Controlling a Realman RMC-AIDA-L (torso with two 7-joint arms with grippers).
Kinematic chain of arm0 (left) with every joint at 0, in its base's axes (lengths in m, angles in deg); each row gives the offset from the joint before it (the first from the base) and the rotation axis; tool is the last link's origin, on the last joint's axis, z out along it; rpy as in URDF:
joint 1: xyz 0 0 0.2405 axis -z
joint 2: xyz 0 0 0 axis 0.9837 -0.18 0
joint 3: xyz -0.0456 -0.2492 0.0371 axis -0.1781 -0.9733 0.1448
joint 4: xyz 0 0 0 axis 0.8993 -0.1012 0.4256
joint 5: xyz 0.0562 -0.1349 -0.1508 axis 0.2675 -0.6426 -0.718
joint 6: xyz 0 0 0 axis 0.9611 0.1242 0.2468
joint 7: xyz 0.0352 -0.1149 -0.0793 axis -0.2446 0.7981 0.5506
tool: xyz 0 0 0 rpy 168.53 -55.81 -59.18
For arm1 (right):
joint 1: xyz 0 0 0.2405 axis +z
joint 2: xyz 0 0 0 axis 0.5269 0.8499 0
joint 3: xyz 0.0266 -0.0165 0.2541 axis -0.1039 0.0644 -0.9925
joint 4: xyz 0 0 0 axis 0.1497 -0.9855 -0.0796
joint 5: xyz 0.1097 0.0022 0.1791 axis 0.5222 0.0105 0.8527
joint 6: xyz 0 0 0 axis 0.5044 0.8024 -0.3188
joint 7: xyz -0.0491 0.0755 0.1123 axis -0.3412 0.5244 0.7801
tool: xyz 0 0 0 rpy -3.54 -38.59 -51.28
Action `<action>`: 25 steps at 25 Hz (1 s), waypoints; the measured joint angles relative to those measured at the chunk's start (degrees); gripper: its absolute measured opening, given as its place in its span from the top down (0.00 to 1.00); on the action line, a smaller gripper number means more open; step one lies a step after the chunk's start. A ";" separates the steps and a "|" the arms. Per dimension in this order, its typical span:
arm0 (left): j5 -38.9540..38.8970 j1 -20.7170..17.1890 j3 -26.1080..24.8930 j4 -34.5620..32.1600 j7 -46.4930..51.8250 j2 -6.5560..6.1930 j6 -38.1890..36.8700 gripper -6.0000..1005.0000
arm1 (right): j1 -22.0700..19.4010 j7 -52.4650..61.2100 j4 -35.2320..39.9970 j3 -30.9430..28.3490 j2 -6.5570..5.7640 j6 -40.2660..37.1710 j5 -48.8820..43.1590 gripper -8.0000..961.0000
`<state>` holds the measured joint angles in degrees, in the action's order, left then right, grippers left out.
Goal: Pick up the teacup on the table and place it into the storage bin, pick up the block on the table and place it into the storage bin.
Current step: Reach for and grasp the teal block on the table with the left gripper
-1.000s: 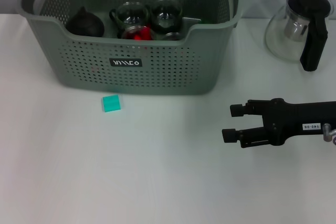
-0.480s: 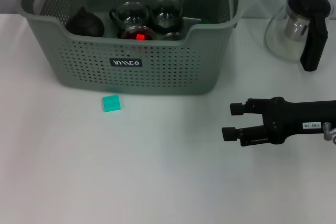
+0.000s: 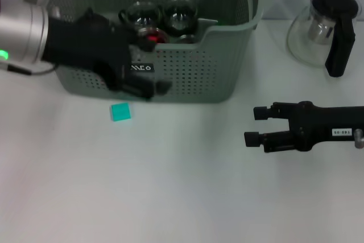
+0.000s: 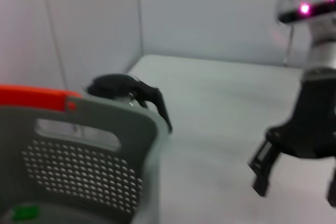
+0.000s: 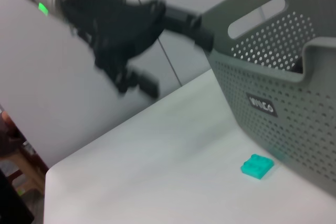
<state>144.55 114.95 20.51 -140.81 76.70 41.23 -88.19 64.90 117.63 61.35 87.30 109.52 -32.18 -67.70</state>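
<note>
While perforated grey-green storage bin [image 3: 187,72] holds glass teacups [image 3: 181,14], teal block [image 3: 120,111] lies on tabletop [image 3: 182,186]; left pincer [image 3: 149,87] released, right pincer [image 3: 254,126] released.

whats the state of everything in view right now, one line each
storage bin: upright on the table, holding glass cups and a dark round pot
block: teal, flat on the table before the bin, untouched
left gripper: open, empty, in front of the bin's front wall, above the block
right gripper: open, empty, off to the right, idle
glass pitcher: upright on the table right of the bin, black lid on
</note>
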 joint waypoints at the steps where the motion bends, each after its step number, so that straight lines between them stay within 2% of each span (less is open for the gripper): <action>1: 0.08 -0.92 0.33 -0.06 -1.18 0.39 -0.14 0.10 | 0.00 0.00 0.00 -0.21 0.01 -0.03 0.01 0.01; 5: 1.30 -2.53 0.57 2.62 -5.45 1.00 0.13 0.10 | 0.10 0.00 0.00 -0.51 0.15 0.01 0.00 0.01; 11: 6.78 -2.79 0.99 6.78 -8.01 0.95 2.38 0.10 | 0.26 -0.02 -0.21 -0.51 0.26 0.48 0.00 0.01; 25: 19.18 -1.68 7.28 16.25 -8.04 1.21 18.95 0.10 | 0.34 -0.04 -1.32 -0.69 0.54 1.80 0.00 0.01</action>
<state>163.73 113.27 27.80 -124.56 68.65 42.43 -69.24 65.24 117.59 60.04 86.61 110.06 -30.38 -67.70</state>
